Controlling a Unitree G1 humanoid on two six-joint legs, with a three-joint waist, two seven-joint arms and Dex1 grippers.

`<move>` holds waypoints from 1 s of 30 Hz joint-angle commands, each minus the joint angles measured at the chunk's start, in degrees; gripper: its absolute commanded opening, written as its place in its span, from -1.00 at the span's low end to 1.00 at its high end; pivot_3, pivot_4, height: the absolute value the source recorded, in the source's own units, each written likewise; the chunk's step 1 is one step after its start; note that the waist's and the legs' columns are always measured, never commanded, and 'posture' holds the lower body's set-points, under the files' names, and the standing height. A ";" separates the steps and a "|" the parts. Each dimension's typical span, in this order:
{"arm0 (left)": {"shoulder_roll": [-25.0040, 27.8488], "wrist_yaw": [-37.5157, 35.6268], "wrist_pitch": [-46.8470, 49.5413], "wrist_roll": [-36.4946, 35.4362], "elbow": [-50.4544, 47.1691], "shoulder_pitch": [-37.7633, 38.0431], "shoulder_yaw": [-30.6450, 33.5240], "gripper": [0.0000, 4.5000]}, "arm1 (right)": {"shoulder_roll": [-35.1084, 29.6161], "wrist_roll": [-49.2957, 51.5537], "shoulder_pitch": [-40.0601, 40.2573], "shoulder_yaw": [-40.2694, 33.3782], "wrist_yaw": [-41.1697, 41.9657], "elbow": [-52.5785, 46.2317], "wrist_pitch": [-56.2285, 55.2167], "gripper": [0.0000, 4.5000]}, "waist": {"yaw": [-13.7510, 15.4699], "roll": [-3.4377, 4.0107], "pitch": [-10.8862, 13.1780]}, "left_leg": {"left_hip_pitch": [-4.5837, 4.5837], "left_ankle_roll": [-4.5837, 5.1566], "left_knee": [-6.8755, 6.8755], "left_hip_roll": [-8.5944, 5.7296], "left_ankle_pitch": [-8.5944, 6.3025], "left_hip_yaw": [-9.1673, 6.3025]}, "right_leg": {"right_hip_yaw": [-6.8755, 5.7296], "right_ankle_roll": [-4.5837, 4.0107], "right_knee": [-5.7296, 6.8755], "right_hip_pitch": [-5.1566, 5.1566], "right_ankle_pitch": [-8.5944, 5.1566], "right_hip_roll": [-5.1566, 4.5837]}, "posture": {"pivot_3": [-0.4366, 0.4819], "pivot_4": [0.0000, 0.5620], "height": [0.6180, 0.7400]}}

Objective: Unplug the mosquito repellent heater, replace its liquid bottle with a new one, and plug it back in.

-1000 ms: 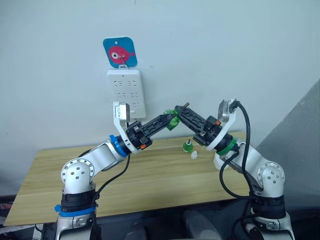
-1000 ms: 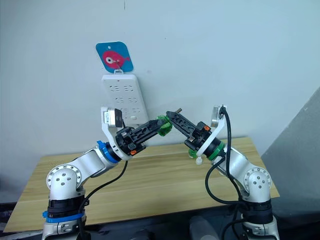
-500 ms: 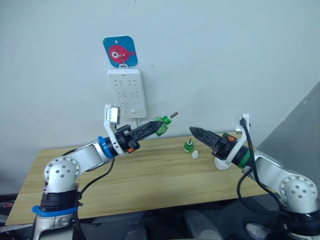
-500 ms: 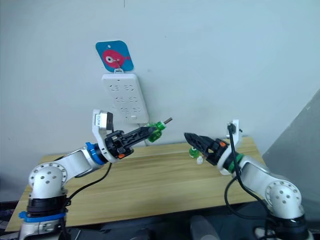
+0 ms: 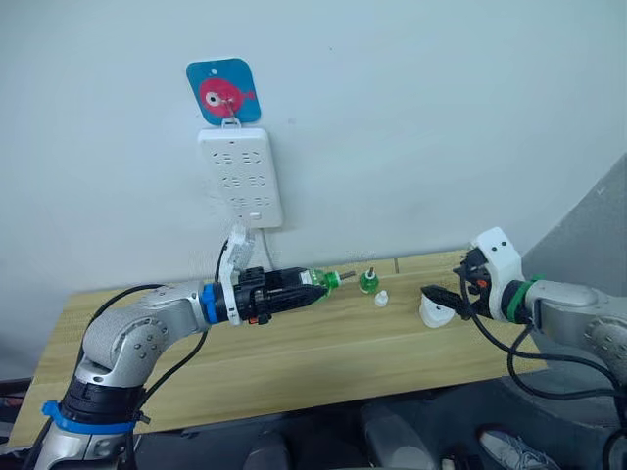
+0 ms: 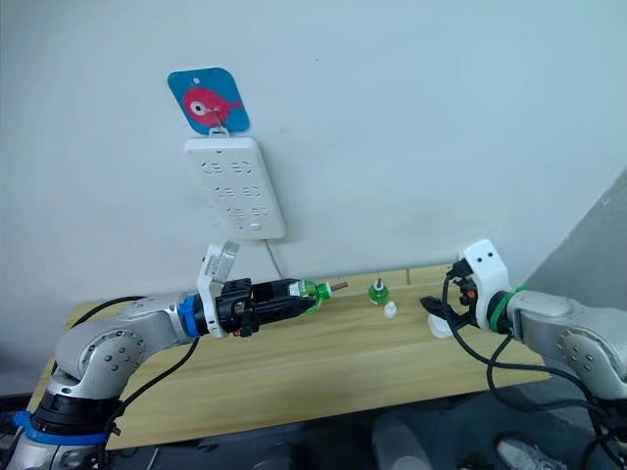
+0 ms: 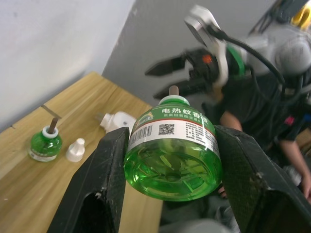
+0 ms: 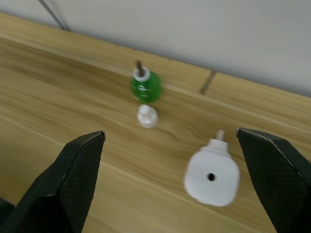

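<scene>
My left gripper (image 5: 312, 287) is shut on a green liquid bottle (image 7: 172, 150), held on its side just above the table with its wick pointing at the right arm. The white mosquito repellent heater (image 5: 434, 311) lies on the table at the right, unplugged, its round opening (image 8: 211, 177) facing up. My right gripper (image 5: 436, 294) hangs open just above it, the heater (image 8: 212, 177) lying nearer one finger (image 8: 277, 170) than the other. A second green bottle (image 5: 368, 284) stands upright between the arms, with a small white cap (image 5: 380, 300) beside it.
A white power strip (image 5: 240, 179) hangs on the wall under a blue fish sticker (image 5: 222, 94), its cord running down behind the wooden table (image 5: 294, 362). A grey panel (image 5: 598, 225) rises at the far right.
Both arms have come down and apart. The left gripper has lowered the bottle to near the table. The right gripper has swung right and down to the heater.
</scene>
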 commanded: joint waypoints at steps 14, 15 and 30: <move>1.03 -6.00 -12.77 13.52 -7.60 9.66 -3.34 0.05 | 9.89 -24.77 -16.07 12.15 9.42 25.00 8.49 1.00 | 1.04 -0.22 2.36 | -0.09 0.46 0.03 0.02 -0.27 0.32 | 0.36 0.29 -0.44 0.00 0.19 -0.03 | -0.42 -0.26 1.00; 0.81 -5.86 -12.93 13.70 -7.70 10.00 -3.40 0.05 | 10.19 -25.58 -16.39 12.09 10.06 25.71 8.41 1.00 | 1.19 -0.23 2.59 | -0.10 0.46 0.03 0.01 -0.27 0.32 | 0.36 0.28 -0.44 0.00 0.19 -0.04 | -0.41 -0.25 1.00; -1.51 -5.41 -14.30 15.30 -8.57 12.46 -4.53 0.05 | 14.00 -32.26 -18.18 11.09 14.18 31.75 12.46 1.00 | 3.08 -0.18 3.69 | -0.11 0.53 0.05 0.00 -0.32 0.32 | 0.35 0.13 -0.44 0.00 0.29 -0.05 | -0.36 -0.20 1.00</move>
